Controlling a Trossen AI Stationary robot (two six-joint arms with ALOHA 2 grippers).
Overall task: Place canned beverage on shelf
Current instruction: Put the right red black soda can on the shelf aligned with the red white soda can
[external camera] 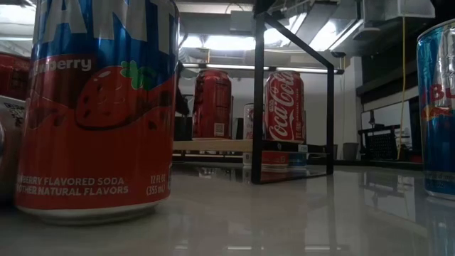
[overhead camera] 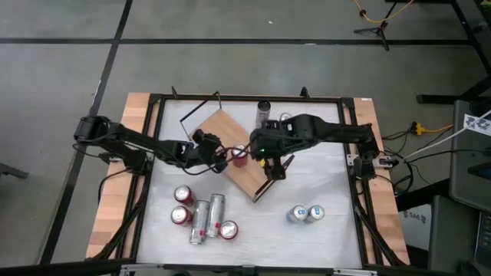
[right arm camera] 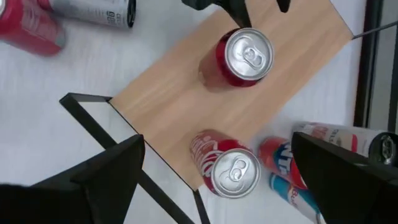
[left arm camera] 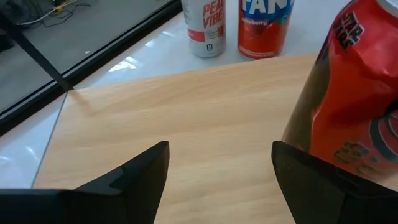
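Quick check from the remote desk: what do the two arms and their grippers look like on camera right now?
Both arms are dark, jointed links with black cables trailing along them. The left gripper has two flat black fingers with angular, stepped inner edges. The right gripper has the same wedge-shaped black fingers. A small green light glows on the right arm's wrist. No lettering is legible on either arm.

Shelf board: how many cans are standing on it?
2. A red can stands near the middle of the shelf. A Coca-Cola can stands at its railed end. From above, the arms may hide more.
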